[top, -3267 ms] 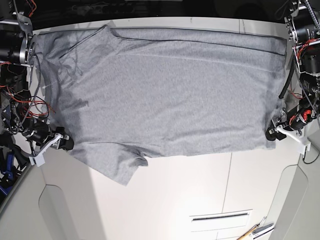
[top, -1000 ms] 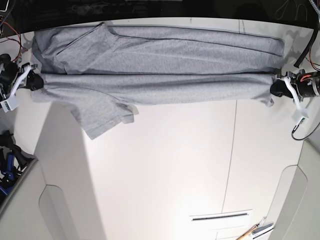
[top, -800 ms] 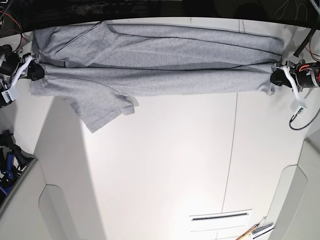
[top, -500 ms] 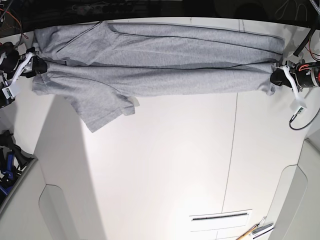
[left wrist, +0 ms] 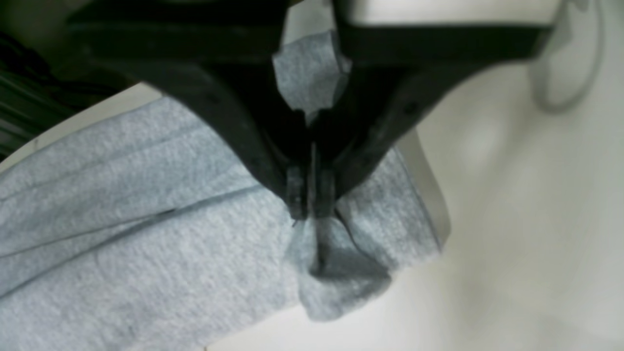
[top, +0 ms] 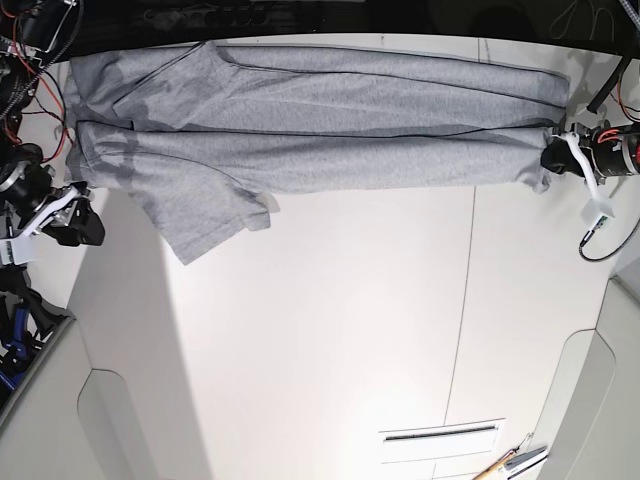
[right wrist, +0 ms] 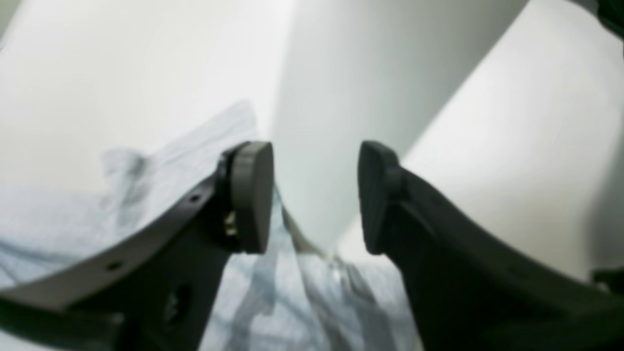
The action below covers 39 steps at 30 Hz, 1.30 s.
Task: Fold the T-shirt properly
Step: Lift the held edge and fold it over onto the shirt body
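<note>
The grey T-shirt [top: 310, 130] lies folded into a long band along the table's far edge, with one sleeve [top: 205, 215] sticking out toward the near side. My left gripper [top: 553, 155] is shut on the band's right end. In the left wrist view, this gripper [left wrist: 310, 197] pinches a bunched corner of the T-shirt [left wrist: 146, 243]. My right gripper [top: 72, 215] hangs open off the shirt's left end, touching nothing. In the right wrist view, the right gripper [right wrist: 314, 195] has its pads [right wrist: 251, 195] wide apart, with the T-shirt [right wrist: 292, 302] blurred below.
The white table [top: 330, 330] has a seam running down its right half and a slot [top: 440, 433] near the front. Small tools [top: 510, 463] lie at the front right corner. Cables and arm hardware [top: 20, 300] crowd the left edge.
The near half of the shirt was carried to the far edge. My right gripper has since let go of the left end and pulled back toward the near side. The left gripper keeps its hold.
</note>
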Motion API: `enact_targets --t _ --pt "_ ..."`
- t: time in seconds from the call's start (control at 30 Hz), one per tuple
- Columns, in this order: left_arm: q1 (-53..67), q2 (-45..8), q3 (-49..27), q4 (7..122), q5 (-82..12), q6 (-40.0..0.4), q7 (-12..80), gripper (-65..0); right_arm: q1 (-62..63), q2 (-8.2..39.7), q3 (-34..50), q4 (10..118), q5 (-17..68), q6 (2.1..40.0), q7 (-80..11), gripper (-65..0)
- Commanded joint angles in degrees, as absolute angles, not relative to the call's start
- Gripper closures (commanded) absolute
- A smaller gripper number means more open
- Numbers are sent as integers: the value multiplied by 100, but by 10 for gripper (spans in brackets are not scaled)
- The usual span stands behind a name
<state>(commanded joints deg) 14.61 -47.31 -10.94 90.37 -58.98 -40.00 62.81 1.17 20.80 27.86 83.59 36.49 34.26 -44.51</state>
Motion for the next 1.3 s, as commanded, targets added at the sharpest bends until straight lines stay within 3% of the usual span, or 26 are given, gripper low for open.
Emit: enact_targets --t 0.13,0.53,0.6,0.67,0.7,0.93,1.13,1.3 --pt "1461 -4731 -1094 9037 -5916 -4000 6278 0 121 2078 1942 7701 3190 3391 -3946 -339" --pt "1461 -4731 -1094 9037 -5933 -4000 6235 0 121 1949 731 7531 3441 3343 -3942 -336" --pt "1461 -4731 -1094 9037 -5933 -4000 6235 0 123 1785 731 7531 3288 3343 -3940 -248" --pt "1461 -4731 -1094 9037 -5933 -4000 6230 0 123 1651 733 7531 3227 3343 -3940 -58" --pt "1461 -4731 -1094 9037 -5931 -4000 6180 0 126 1603 733 7531 3236 3343 -3940 0" --pt "1461 -4768 -1094 9037 -5933 -4000 6139 0 84 1553 947 8392 3417 3347 -4499 0" --pt "1463 -4971 -1096 9039 -6027 -4000 6206 0 -370 1557 2032 10007 4414 3441 -5570 0" --pt "1527 -4998 -1096 9039 -6528 -4000 6705 0 -1013 1557 2947 10477 5214 3474 -5795 0"
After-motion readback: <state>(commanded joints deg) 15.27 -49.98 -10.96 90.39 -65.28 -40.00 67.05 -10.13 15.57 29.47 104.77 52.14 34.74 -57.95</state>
